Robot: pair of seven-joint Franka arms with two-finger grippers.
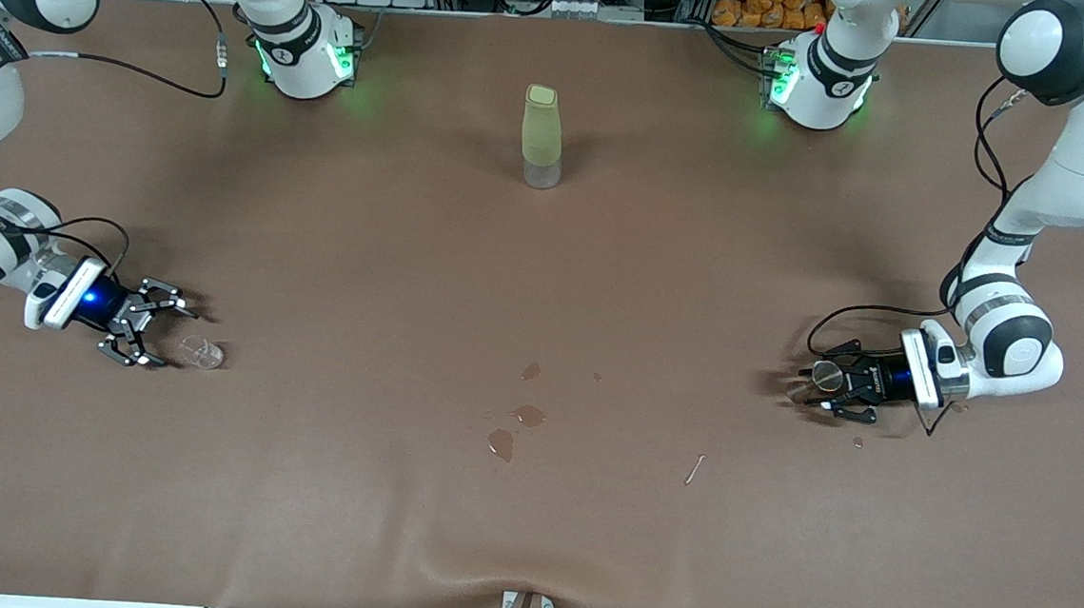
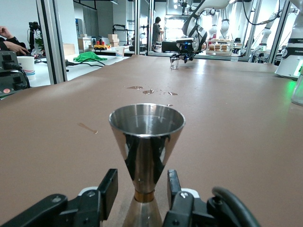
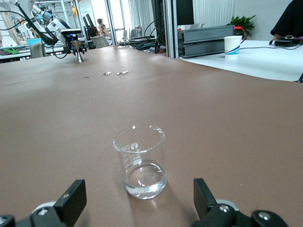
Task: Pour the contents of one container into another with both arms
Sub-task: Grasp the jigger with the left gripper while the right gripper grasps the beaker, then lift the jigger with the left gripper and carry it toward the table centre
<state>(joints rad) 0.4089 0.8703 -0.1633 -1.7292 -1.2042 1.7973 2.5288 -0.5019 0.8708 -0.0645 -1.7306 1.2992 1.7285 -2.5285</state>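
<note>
Brown paper covers our long table (image 1: 526, 532), wrinkled at the edge nearest the front camera. A small pale scrap (image 1: 694, 469) and a few wet spots (image 1: 514, 431) lie closest to that camera, at mid-table. Next come our two working ends. At the right arm's end, our right gripper (image 1: 149, 326) sits low with its fingers (image 3: 71, 198) spread wide, the little clear glass cup (image 1: 202, 352) standing upright just ahead of them, not yet touched, a little liquid in its bottom. At the left arm's end, our left gripper (image 1: 832, 388) has its fingers (image 2: 108, 189) on either side of the silver jigger's (image 2: 147, 142) narrow waist; we cannot tell whether they have met the metal yet. We judge both grasps are the step in hand: we should close squarely on the waist so the jigger stays upright, and slide the right fingers around the cup's middle before squeezing. Farthest off, the tall pale green bottle (image 1: 542, 137) stands mid-table, well apart from both.
</note>
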